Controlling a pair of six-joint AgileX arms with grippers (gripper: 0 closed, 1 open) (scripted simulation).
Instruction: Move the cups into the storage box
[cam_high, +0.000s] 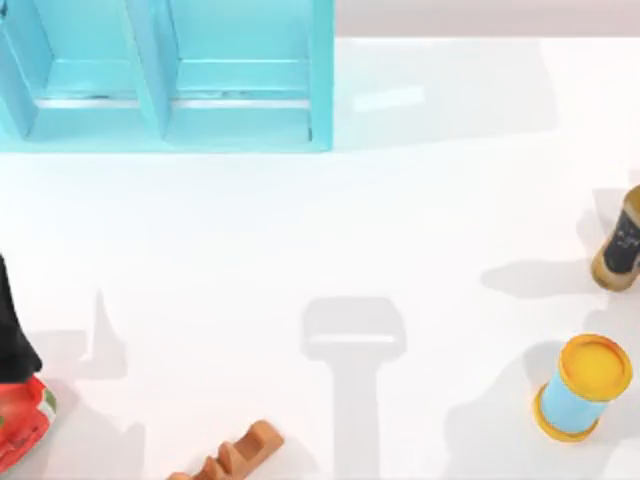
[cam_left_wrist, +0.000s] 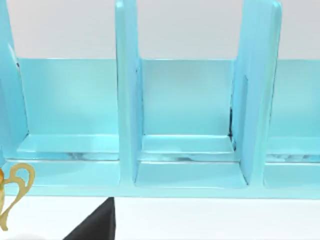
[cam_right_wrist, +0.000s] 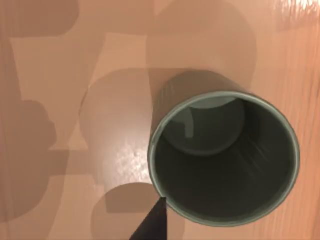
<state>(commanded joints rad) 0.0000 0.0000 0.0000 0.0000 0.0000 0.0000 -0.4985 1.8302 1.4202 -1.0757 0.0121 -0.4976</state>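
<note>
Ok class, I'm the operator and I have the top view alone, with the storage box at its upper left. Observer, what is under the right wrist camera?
Observer: The dark olive-grey cup, seen from straight above. It stands upright and has nothing inside.
Operator: And what does the left wrist camera face?
Observer: It faces the storage box from the front. The compartments it shows hold nothing yet.
</note>
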